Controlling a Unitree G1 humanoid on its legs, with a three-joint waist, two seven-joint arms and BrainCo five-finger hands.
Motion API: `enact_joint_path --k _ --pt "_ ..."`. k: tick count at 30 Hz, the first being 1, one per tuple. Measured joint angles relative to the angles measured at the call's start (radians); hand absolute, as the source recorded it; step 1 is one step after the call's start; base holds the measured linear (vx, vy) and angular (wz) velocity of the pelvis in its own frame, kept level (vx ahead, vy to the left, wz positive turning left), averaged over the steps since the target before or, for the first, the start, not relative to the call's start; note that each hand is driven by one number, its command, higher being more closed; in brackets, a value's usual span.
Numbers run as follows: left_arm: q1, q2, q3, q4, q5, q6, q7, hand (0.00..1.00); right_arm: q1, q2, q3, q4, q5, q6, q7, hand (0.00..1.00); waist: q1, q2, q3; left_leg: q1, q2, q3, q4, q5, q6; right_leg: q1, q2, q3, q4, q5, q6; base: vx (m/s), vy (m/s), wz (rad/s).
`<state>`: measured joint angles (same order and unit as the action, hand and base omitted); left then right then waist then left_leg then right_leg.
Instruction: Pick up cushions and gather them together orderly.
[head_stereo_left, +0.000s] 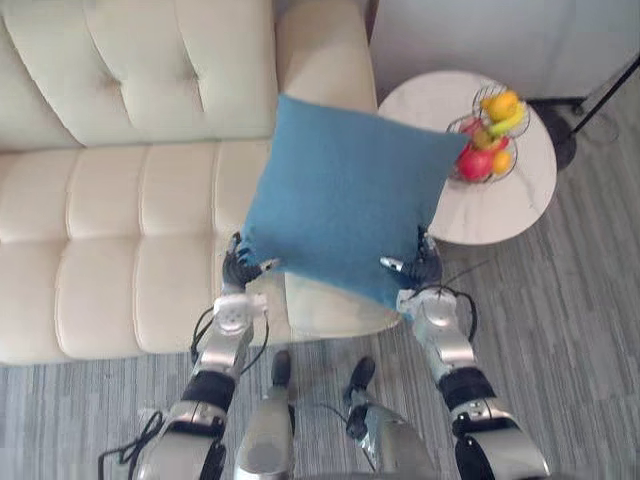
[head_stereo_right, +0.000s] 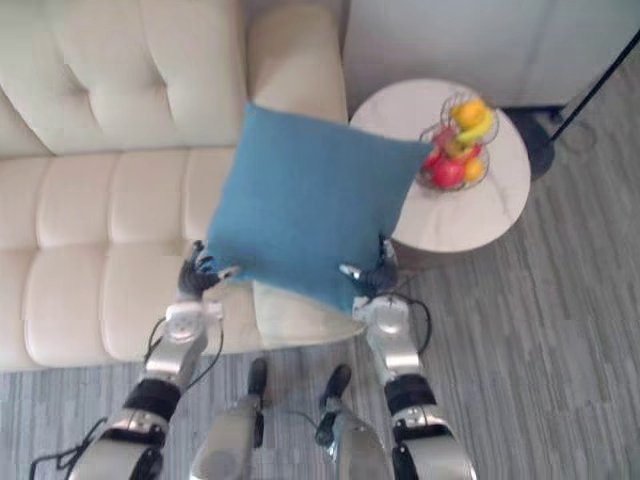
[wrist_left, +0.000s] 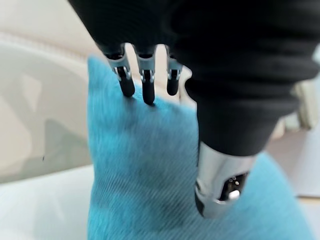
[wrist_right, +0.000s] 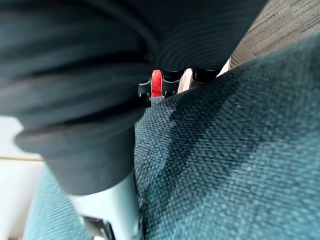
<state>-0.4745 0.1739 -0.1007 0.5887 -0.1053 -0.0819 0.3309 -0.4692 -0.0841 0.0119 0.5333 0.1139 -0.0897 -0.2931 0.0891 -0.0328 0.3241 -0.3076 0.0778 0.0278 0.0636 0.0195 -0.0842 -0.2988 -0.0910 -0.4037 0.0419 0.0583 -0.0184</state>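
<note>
Head view: your left robot hand (head_stereo_left: 237, 268) and right robot hand (head_stereo_left: 420, 268) are closing on the blue cushion (head_stereo_left: 345, 195) at its lower edges, over the sofa (head_stereo_left: 110, 200). Swinging right could hit the fruit basket (head_stereo_left: 490, 135). Left wrist: shallow fingertips (wrist_left: 148, 94) may slip. Right wrist: grip depth unclear.

Sofa seat (head_stereo_left: 110, 230) lies open left of the cushion (head_stereo_left: 345, 200); side table (head_stereo_left: 525, 205) with fruit basket (head_stereo_left: 488, 135) blocks rightward.

cream sofa (head_stereo_left: 120, 200) | round white table (head_stereo_left: 520, 200) beside it | wire fruit basket (head_stereo_left: 456, 126) on table
</note>
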Motion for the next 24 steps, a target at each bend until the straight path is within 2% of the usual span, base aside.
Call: enact_joint_path --k 5,9,14,19,24 --pt "-0.108 0.029 -0.022 0.0 -0.014 0.0 0.037 1.0 -0.074 -0.011 -0.002 -0.014 0.006 -0.012 -0.042 1.0 0.001 0.011 0.04 -0.05 0.014 0.011 0.002 0.018 -0.009 -0.067 0.002 0.016 0.023 0.008 -0.012 -0.06 0.0 -0.08" --pt "-0.14 0.038 -0.031 -0.043 -0.034 0.0 0.038 1.0 -0.071 -0.021 0.001 -0.088 0.018 -0.026 -0.042 1.0 0.004 0.022 0.048 -0.068 0.024 0.023 -0.027 0.039 -0.016 -0.105 0.008 0.026 0.028 0.012 -0.017 -0.03 -0.005 -0.08" --pt "-0.137 0.032 -0.066 -0.141 -0.037 -0.001 0.039 1.0 -0.01 -0.023 0.007 -0.175 0.047 -0.038 -0.038 1.0 0.018 0.024 0.049 -0.053 0.032 0.049 -0.027 0.039 -0.018 -0.099 0.014 0.038 0.028 0.011 -0.018 0.04 0.019 -0.09" --pt "-0.002 -0.008 -0.106 -0.309 -0.054 -0.001 0.04 1.0 0.199 0.003 0.033 -0.305 0.063 -0.038 -0.037 1.0 0.017 0.029 0.043 0.055 0.029 0.07 -0.055 0.033 -0.021 -0.003 0.011 0.046 0.026 -0.011 -0.007 0.07 0.052 -0.01" --pt "0.186 -0.035 -0.168 -0.409 -0.054 -0.001 0.033 1.0 0.379 0.016 0.046 -0.366 0.04 -0.037 -0.02 1.0 -0.007 0.04 0.017 0.149 0.021 0.07 -0.09 0.02 -0.019 0.081 0.014 0.046 0.018 -0.03 0.004 0.05 0.04 0.02"
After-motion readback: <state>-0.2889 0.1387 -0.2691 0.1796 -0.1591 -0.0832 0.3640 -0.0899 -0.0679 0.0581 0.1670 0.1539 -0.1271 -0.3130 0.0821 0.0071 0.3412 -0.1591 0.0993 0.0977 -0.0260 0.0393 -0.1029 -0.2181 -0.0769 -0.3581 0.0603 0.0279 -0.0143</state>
